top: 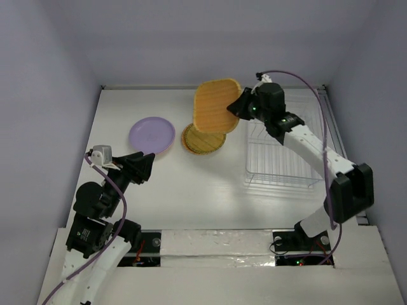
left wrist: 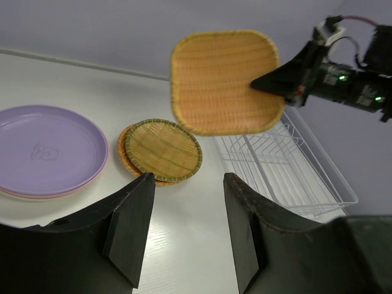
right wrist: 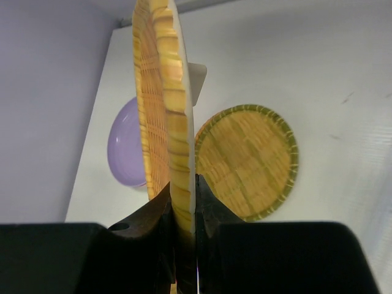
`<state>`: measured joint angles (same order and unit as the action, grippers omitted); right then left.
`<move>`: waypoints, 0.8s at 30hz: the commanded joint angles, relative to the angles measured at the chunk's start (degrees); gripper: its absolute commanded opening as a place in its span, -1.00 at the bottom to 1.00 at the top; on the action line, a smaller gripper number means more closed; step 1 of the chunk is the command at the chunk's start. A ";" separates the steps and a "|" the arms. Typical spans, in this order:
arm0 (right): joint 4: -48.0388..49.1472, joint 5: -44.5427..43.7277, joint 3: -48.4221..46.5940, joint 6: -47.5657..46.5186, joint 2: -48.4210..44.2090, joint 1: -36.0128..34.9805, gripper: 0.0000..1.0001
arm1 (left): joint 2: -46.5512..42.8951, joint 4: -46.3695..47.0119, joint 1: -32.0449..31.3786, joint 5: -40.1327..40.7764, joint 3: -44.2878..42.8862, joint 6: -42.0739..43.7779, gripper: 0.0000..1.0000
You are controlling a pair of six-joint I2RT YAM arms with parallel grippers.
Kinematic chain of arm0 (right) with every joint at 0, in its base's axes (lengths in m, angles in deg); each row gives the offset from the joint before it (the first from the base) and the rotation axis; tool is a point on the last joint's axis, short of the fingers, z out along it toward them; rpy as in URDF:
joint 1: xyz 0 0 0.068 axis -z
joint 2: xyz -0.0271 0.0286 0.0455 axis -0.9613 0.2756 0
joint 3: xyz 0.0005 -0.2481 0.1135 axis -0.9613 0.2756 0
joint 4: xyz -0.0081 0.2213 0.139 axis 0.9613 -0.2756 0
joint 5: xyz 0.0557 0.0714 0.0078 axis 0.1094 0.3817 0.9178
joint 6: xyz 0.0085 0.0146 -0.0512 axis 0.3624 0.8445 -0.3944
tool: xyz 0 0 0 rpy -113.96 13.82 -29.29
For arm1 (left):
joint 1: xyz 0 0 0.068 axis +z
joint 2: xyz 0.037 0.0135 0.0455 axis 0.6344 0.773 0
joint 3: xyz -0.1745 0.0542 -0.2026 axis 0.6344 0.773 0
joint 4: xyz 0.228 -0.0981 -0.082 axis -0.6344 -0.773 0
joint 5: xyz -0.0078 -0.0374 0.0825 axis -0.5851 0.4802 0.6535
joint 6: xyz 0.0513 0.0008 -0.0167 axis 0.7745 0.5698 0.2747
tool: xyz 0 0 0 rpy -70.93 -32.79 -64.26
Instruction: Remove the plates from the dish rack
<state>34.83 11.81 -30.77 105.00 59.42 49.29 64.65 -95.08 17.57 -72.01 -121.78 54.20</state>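
Observation:
My right gripper point(top: 239, 103) is shut on the rim of the squarish orange woven plate point(top: 215, 105) and holds it in the air, above the stack of round orange-brown plates point(top: 203, 140). In the right wrist view the plate point(right wrist: 162, 110) stands edge-on between my fingers point(right wrist: 211, 208), the round stack point(right wrist: 248, 160) below. The lavender plate point(top: 152, 135) lies on a pink one to the left. The wire dish rack point(top: 280, 155) at right holds no plates. My left gripper point(top: 145, 166) is open and empty near the lavender plate point(left wrist: 46, 149).
White walls enclose the table on the left, back and right. The rack point(left wrist: 288, 171) sits against the right wall. A purple cable point(top: 318, 95) arcs over the right arm. Taped white foam runs along the near edge point(top: 216, 244).

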 commanded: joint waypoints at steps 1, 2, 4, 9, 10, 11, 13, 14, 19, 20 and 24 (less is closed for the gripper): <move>14.49 4.58 -2.82 8.80 4.92 -1.48 -1.00 | 0.60 1.46 -0.43 1.79 0.07 -0.39 -0.10; 16.06 5.89 -3.26 9.69 6.60 -2.35 -1.00 | 0.51 1.54 -0.43 1.88 0.07 -0.40 -0.10; 17.39 6.61 -4.14 11.44 10.99 -3.14 -1.00 | 0.50 1.46 -0.43 2.15 0.07 -0.40 -0.10; 20.81 7.75 -3.36 14.97 17.41 -4.38 -1.00 | 0.94 1.37 -0.43 2.15 -0.02 -0.40 -0.10; 21.34 7.92 -2.75 16.10 18.12 -4.38 -1.00 | 1.03 1.37 -0.43 2.15 -0.02 -0.40 -0.10; 21.69 8.10 -2.66 16.38 18.82 -4.99 -1.00 | 0.95 1.37 -0.43 1.97 -0.02 -0.40 -0.10; 21.70 8.19 -2.39 16.73 20.66 -5.52 -1.00 | 1.21 1.46 -0.43 1.88 -0.02 -0.31 -0.10; 21.70 8.02 -1.87 16.82 21.11 -5.53 -1.00 | 1.12 1.46 -0.43 1.88 0.07 -0.40 -0.10; 21.44 6.17 0.59 17.78 22.08 -5.53 -0.88 | 1.38 1.55 -0.43 1.71 -0.02 -0.31 -0.10; 21.52 5.30 1.03 17.87 21.82 -5.53 -0.86 | 1.47 1.55 -0.43 1.62 -0.02 -0.31 -0.10; 20.91 3.18 3.58 17.87 21.20 -5.53 -0.78 | 1.47 1.72 -0.43 1.36 0.07 -0.22 -0.10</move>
<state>49.65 16.97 -28.04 121.13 82.81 43.96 65.39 -95.49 17.57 -70.35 -121.78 54.07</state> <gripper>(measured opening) 0.173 0.454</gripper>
